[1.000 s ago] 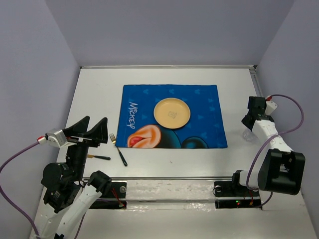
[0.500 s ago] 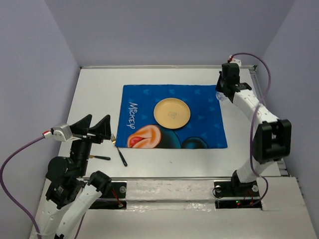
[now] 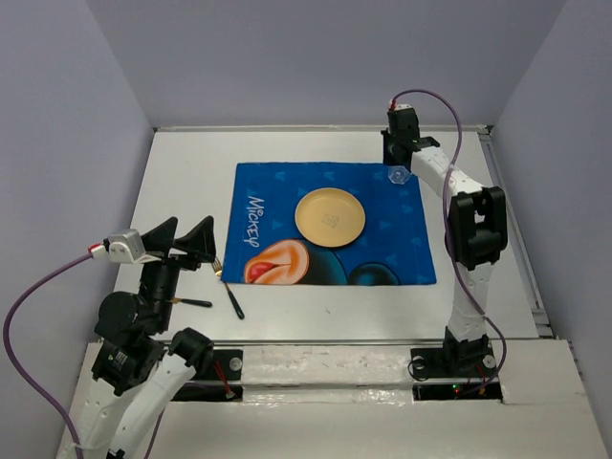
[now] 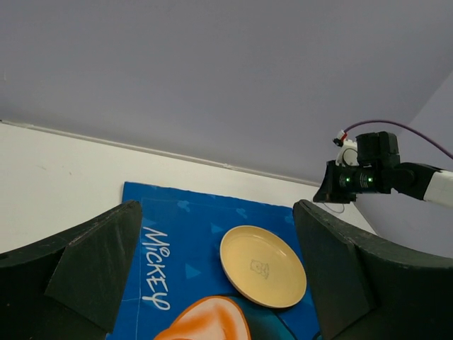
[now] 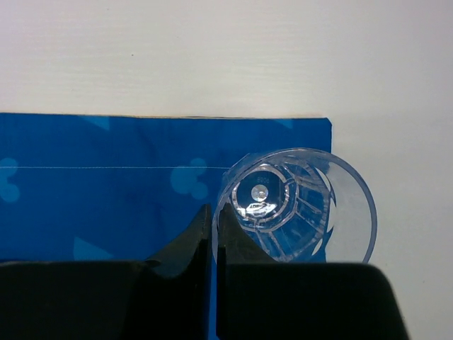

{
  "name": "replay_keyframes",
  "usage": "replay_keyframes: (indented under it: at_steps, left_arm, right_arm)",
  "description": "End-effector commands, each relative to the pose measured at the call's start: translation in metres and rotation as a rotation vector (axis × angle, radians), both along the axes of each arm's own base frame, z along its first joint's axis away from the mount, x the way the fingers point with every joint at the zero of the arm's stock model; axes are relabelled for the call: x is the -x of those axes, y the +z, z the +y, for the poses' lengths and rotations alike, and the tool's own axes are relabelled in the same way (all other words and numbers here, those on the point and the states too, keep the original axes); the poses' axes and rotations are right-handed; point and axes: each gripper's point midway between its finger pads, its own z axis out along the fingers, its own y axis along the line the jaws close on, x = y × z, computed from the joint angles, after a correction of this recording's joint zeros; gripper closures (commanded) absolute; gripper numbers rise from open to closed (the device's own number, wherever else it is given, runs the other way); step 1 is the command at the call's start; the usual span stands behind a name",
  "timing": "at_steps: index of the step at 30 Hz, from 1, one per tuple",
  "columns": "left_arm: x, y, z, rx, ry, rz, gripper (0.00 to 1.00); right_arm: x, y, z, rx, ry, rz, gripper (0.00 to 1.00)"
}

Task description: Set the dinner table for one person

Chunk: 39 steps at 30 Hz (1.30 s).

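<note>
The white dinner table carries a blue Mickey placemat with a yellow plate on it. My right gripper is shut on the wall of a clear glass over the mat's far right corner. In the right wrist view one finger is inside the glass and one outside, and the gripper pinches its rim. My left gripper is open and empty, raised near the mat's left edge. In the left wrist view it frames the plate.
A dark-handled fork lies on the table just left of the mat's near corner. Another dark-handled utensil lies left of it, under my left gripper. Grey walls close the table on three sides. The right arm reaches across the far right.
My right arm has swung from the table's right side to the mat's far right corner, carrying the glass. My left gripper has shifted slightly and stays open.
</note>
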Motion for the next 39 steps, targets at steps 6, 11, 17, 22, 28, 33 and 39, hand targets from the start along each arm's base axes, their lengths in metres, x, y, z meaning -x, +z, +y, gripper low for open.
replay_keyframes:
  at_steps: [6,11,17,22,28,33,39]
  left_arm:
    - [-0.007,0.005,0.004,-0.008,0.034,-0.016,0.01]
    - [-0.009,0.004,0.004,-0.012,0.039,-0.007,0.01]
    - [-0.013,0.001,0.009,-0.009,0.076,0.003,0.01]
    - [-0.018,-0.001,0.023,0.011,0.155,0.021,0.01]
    - [-0.020,-0.005,0.056,0.057,0.328,0.044,0.01]
    - [-0.023,-0.010,0.068,0.069,0.396,0.062,0.01]
    - [-0.027,-0.016,0.083,0.075,0.478,0.090,0.01]
  right_arm:
    - [-0.009,-0.005,-0.003,0.042,0.016,0.013,1.00]
    - [-0.006,0.003,0.001,0.052,-0.004,-0.003,0.49]
    - [0.006,0.047,0.025,-0.043,0.021,-0.079,0.21]
    - [0.064,0.092,0.125,-0.152,0.224,-0.178,0.19]
    - [0.185,0.085,0.280,-0.319,0.543,-0.185,0.28]
    - [0.278,0.050,0.362,-0.338,0.743,-0.104,0.39]
    - [0.349,0.001,0.425,-0.303,0.888,-0.011,0.52]
